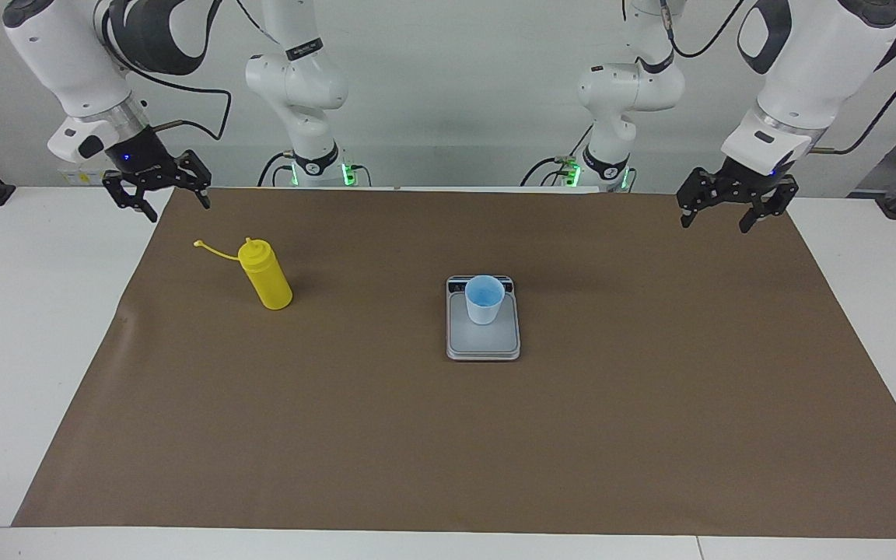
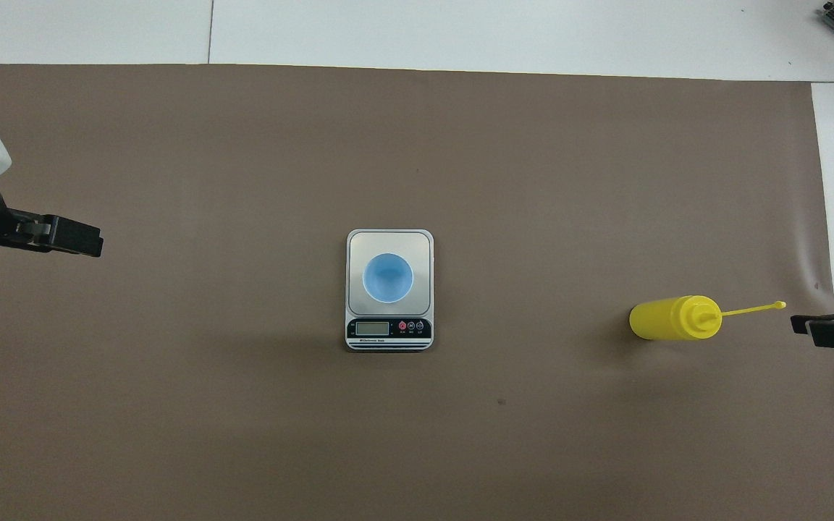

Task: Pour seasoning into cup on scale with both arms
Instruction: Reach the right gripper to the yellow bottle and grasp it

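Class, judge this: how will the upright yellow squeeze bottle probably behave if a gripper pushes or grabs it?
The seasoning stands tall on a narrow base, so a high push would probably tip it. Its plastic body likely gives under a squeeze. The thin cap strap looks floppy and may dangle.

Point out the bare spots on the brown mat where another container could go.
Bare mat stretches between the yellow bottle and the scale, and from the scale toward the left arm's end. The only occupied spots are under the bottle and the scale, which carries the cup.

Table (image 1: pixel 43 327): white, under a brown mat (image 1: pixel 650 404).
On mat: scale (image 1: pixel 483 338) mid-table; seasoning bottle (image 1: pixel 265 276) upright toward the right arm's end.
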Tool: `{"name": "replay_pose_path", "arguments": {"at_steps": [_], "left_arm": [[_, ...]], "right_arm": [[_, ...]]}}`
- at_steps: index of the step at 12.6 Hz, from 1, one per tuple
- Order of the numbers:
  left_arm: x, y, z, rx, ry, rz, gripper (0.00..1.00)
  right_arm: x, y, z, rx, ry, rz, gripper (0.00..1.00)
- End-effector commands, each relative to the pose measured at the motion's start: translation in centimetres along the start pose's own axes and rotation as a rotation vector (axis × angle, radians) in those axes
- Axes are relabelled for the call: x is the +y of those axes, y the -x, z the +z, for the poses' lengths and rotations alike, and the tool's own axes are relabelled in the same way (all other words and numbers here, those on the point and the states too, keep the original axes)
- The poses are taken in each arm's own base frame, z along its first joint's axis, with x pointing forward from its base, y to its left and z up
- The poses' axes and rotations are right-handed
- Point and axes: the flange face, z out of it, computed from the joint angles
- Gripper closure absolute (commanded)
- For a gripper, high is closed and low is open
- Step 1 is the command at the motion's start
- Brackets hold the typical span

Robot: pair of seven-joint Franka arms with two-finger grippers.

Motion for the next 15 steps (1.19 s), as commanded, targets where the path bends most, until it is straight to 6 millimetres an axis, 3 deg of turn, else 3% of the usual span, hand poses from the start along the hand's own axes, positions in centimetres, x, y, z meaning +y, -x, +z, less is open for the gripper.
{"name": "replay_pose_path", "arguments": {"at_steps": [1,7,11,15], "left_arm": [[-1.4,1.1,-1.3,-0.011,-0.016,0.064,0.00],[-1.5,1.4,-1.5,-0.005,-0.017,0.058,0.00],[-1.0,1.5,-1.9,-0.012,-0.011,0.059,0.00],[-0.9,1.2,-2.4,0.001,-0.009,0.057,0.00]], "right_arm": [[0.7,3.2,2.3,0.116,-0.038,-0.097,0.00],[2.1,6.4,7.2,0.285,-0.165,-0.212,0.00],[1.9,7.9,10.6,0.329,-0.215,-0.319,0.00],[3.7,9.1,14.7,0.462,-0.238,-0.404,0.00]]}}
